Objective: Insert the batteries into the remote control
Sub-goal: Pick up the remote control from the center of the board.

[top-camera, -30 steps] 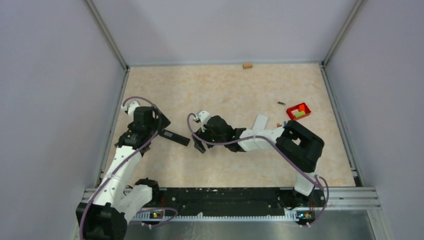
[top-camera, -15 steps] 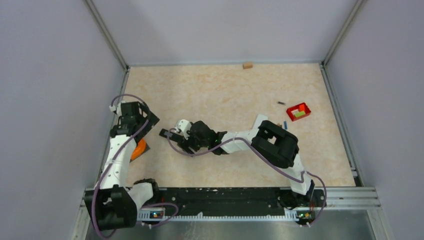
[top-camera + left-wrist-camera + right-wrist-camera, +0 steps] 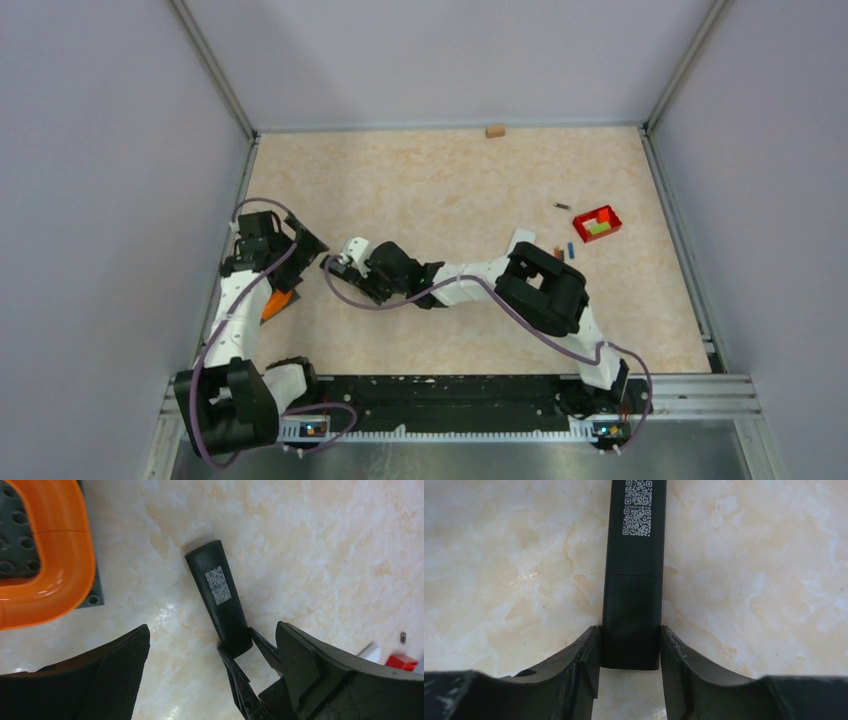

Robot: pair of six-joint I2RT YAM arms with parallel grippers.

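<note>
Two fingers (image 3: 583, 655) of the right gripper (image 3: 630, 647) pinch one end of the remote control (image 3: 634, 570), which lies flat on the table (image 3: 499, 555) with its code label up. A good grip likely means squeezing squarely across the narrow sides and low on the body, so the remote cannot twist when lifted or turned. The left gripper (image 3: 210, 630) hangs near the remote, spread wide and holding nothing. The batteries (image 3: 571, 248) lie well apart, beside the red tray (image 3: 598, 222) at the far right.
</note>
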